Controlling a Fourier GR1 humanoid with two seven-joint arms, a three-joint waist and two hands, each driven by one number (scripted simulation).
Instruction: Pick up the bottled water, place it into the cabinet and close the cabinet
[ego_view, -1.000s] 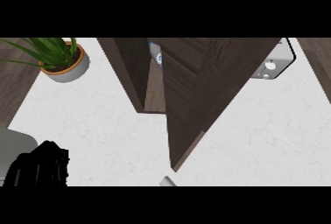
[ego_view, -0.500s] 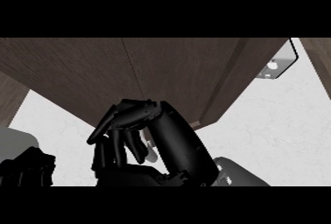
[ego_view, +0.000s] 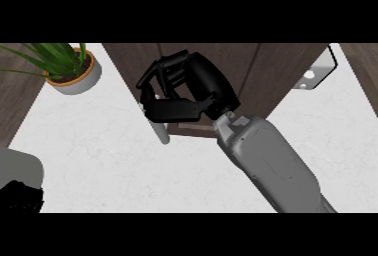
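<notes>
Fingers (ego_view: 166, 75) of the right hand (ego_view: 184, 90) curl at frame centre against the dark cabinet (ego_view: 221, 60), seemingly holding nothing. White counter (ego_view: 96, 145) spreads below. Potted plant (ego_view: 70, 70) upper left. Left hand (ego_view: 21, 197) lower left, fingers unclear. The bottled water isn't visible.

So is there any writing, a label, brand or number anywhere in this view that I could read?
None can be read. The dark brown wooden cabinet, the potted green plant, the white marbled counter and the robot's black right hand show no words, numbers or signs. The water bottle is not visible.
</notes>
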